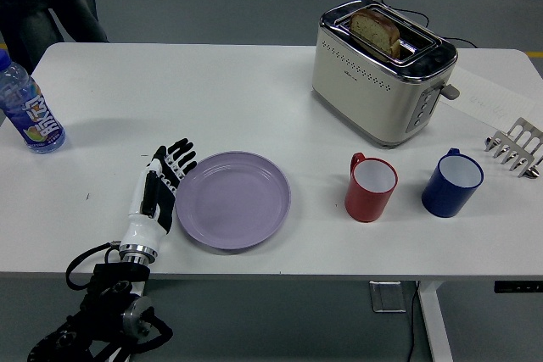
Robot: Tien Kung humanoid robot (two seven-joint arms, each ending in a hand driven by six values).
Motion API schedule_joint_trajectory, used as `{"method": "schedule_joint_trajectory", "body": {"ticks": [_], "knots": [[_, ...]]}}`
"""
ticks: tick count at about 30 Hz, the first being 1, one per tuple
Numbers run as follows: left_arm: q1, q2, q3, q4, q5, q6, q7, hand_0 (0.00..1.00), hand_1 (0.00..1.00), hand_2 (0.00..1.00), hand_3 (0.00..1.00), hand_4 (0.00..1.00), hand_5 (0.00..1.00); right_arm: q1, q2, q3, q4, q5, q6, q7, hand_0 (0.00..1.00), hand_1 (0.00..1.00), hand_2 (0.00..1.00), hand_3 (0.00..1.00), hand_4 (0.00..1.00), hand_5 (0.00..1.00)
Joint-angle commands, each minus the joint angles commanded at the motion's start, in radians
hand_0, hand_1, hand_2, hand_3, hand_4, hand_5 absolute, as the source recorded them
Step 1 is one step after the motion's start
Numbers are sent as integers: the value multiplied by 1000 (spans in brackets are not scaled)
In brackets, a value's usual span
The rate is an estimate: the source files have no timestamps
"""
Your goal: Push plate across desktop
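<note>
White table (254, 91), lower left of frame: your left hand (159, 188), fingers straight and spread, stood against plate (233, 200). Risk: push carries plate into red mug (371, 186).

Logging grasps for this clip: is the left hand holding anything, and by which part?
Nothing is held. The left hand stands on edge, fingers extended, against the left rim of the purple plate, pushing rather than gripping.
</note>
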Motion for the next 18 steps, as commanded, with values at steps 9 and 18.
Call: {"method": "schedule_joint_trajectory", "body": {"ticks": [9,18], "knots": [[-1,0,23,-13,-8,1,-2,802,817,809,746,466,998,1,0,1,0,-4,0,0,595,534,631,609,379,522],[-2,0,55,-22,-17,2,-3,802,817,809,745,465,998,0,0,5,1,-11,-1,-3,595,534,631,610,379,522]]}}
